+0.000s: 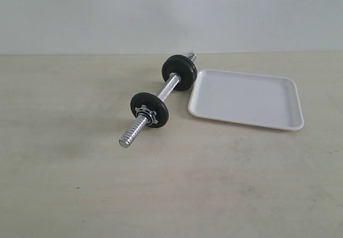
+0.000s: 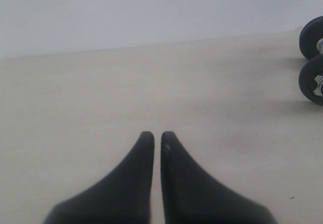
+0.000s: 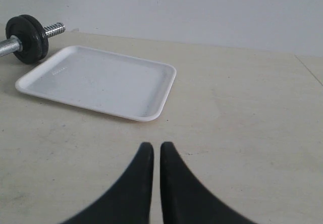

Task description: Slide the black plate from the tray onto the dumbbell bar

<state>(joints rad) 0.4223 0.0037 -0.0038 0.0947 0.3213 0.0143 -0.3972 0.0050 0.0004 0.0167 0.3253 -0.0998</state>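
Just beside the tray [image 1: 246, 99], on the tabletop [image 1: 80, 168], lies the dumbbell bar [image 1: 170, 86]. One black plate [image 1: 179, 73] is on the bar, next to the tray's corner. The second black plate [image 1: 149, 109] is on the bar farther from the tray, with a lock nut [image 1: 146, 113] against it. Both closed, gripping nothing: left hand [image 2: 157, 135], right hand [image 3: 156, 147], the latter well away from the tray.

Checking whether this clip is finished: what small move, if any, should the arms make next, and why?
Probably none: leave both arms where they are. The tray carries no plate, the near black plate and the far black plate sit on the dumbbell bar, and the left gripper and right gripper are shut on nothing. The task looks done.
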